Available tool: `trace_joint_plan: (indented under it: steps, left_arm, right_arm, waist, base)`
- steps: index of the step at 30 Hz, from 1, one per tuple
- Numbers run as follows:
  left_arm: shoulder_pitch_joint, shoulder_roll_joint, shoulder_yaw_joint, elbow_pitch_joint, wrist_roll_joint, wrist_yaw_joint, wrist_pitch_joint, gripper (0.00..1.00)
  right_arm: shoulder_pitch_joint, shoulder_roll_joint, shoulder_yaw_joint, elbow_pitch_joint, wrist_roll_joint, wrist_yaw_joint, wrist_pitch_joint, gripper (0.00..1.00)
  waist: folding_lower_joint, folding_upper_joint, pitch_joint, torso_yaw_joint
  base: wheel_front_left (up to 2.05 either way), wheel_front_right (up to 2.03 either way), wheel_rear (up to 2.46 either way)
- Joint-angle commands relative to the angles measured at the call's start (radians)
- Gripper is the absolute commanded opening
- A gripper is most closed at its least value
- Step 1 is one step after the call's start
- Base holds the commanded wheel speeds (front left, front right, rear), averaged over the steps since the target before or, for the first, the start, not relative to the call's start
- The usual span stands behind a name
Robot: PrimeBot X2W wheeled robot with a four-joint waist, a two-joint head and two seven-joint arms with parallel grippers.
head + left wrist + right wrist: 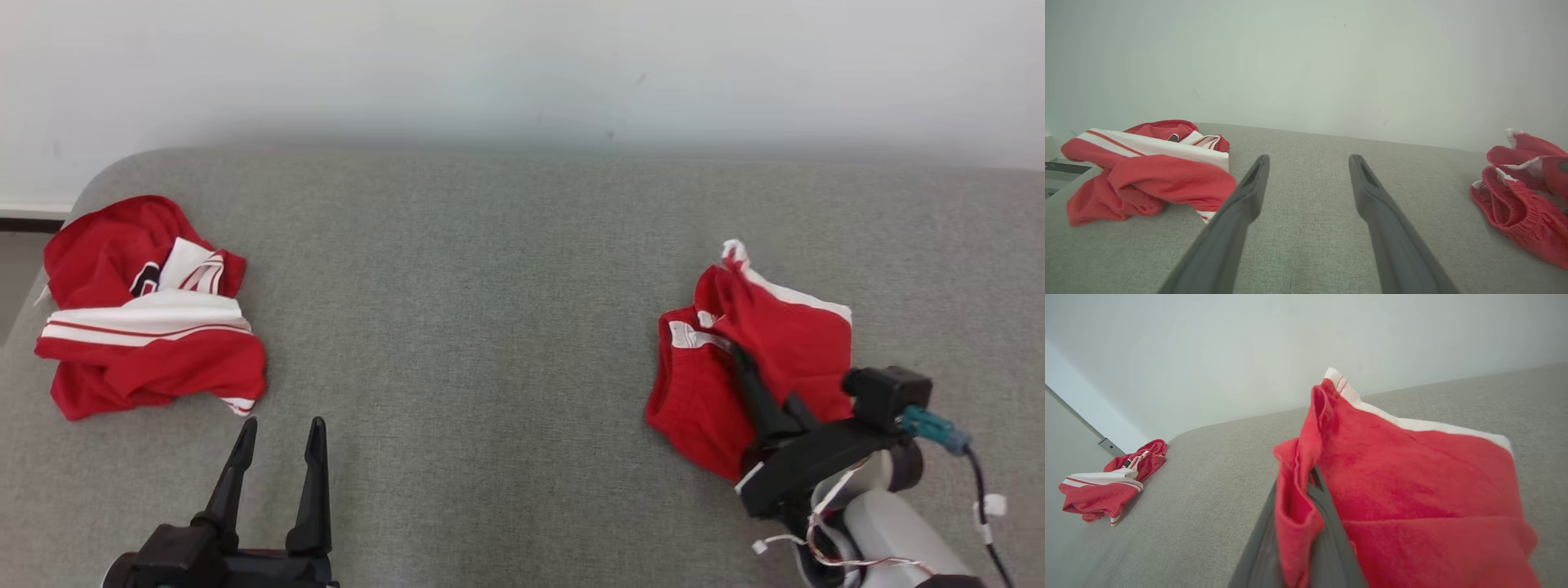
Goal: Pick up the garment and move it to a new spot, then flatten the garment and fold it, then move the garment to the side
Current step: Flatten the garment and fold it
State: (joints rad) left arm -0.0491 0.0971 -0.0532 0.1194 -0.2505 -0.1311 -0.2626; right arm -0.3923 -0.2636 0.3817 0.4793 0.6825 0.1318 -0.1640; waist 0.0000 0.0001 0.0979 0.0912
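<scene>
The garment (784, 343) is a crumpled piece of red cloth with white trim, bunched up at the right of the grey padded surface (490, 327). My right gripper (741, 353) is shut on a fold of it, and part of the cloth stands up above the surface. The right wrist view shows red fabric (1412, 477) pinched between the closed fingers (1327, 522) and draped to their right. Near the front left my left gripper (282, 425) stands open and holds nothing. From the left wrist the garment (1523, 200) lies far to the right of the open gripper (1308, 157).
A second red and white garment (147, 327) lies heaped at the far left, near the surface's rounded left edge (24, 327). It sits just beyond and left of my left gripper's fingers (1245, 196). A pale wall (522, 65) runs behind.
</scene>
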Motion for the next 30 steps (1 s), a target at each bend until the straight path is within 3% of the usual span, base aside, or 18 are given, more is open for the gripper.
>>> trace_joint_plan:
  steps: [1, 8, 9, 10, 18, 27, 28, 29, 30]
  left_arm:
    - [-0.015, -0.005, -0.002, 0.0, -0.009, 0.001, -0.003, 1.0]
    - [-0.026, -0.01, -0.01, 0.009, -0.013, 0.001, -0.003, 1.0]
    - [-0.027, -0.01, -0.011, 0.01, -0.013, 0.001, -0.003, 1.0]
    - [-0.028, -0.01, -0.01, 0.011, -0.014, 0.001, -0.003, 1.0]
    - [-0.017, -0.009, 0.006, 0.015, -0.014, 0.001, -0.003, 1.0]
    - [-0.021, -0.008, 0.007, 0.012, -0.018, 0.001, -0.003, 1.0]
    - [-0.022, -0.008, 0.005, 0.012, -0.018, 0.001, -0.003, 1.0]
    - [-0.021, -0.008, 0.003, 0.011, -0.016, 0.001, -0.003, 1.0]
    - [-0.022, -0.008, 0.002, 0.01, -0.014, 0.001, -0.003, 1.0]
  right_arm:
    - [0.018, 0.031, -0.013, -0.005, -0.022, -0.002, 0.005, 0.0]
    - [0.041, 0.121, -0.019, 0.017, -0.082, -0.002, 0.025, 0.0]
    - [0.041, 0.128, -0.021, 0.02, -0.091, -0.002, 0.019, 0.42]
    - [0.043, 0.133, -0.022, 0.021, -0.093, -0.002, 0.014, 1.0]
    - [0.035, 0.085, -0.077, -0.051, -0.122, -0.002, -0.054, 1.0]
    - [0.093, 0.005, -0.268, -0.101, -0.166, -0.002, -0.08, 1.0]
    - [0.098, -0.003, -0.283, -0.092, -0.176, -0.002, -0.08, 0.84]
    - [0.102, -0.007, -0.296, -0.086, -0.185, -0.002, -0.082, 0.25]
    - [0.107, -0.01, -0.306, -0.074, -0.195, -0.002, -0.081, 0.0]
  waist:
    - [0.0, -0.0001, 0.012, 0.018]
    - [0.0, -0.0001, 0.024, 0.037]
    - [0.0, -0.0001, 0.024, 0.038]
    - [0.0, -0.0001, 0.023, 0.038]
    - [0.0, -0.0001, 0.012, 0.017]
    - [0.0, -0.0001, 0.007, 0.003]
    - [0.0, -0.0001, 0.008, 0.004]
    - [0.0, -0.0001, 0.009, 0.005]
    - [0.0, -0.0001, 0.011, 0.006]
  base:
    - [0.0, 0.0, 0.0]
    - [0.0, 0.0, 0.0]
    - [0.0, 0.0, 0.0]
    - [0.0, 0.0, 0.0]
    - [0.0, 0.0, 0.0]
    - [0.0, 0.0, 0.0]
    - [0.0, 0.0, 0.0]
    - [0.0, 0.0, 0.0]
    - [0.0, 0.0, 0.0]
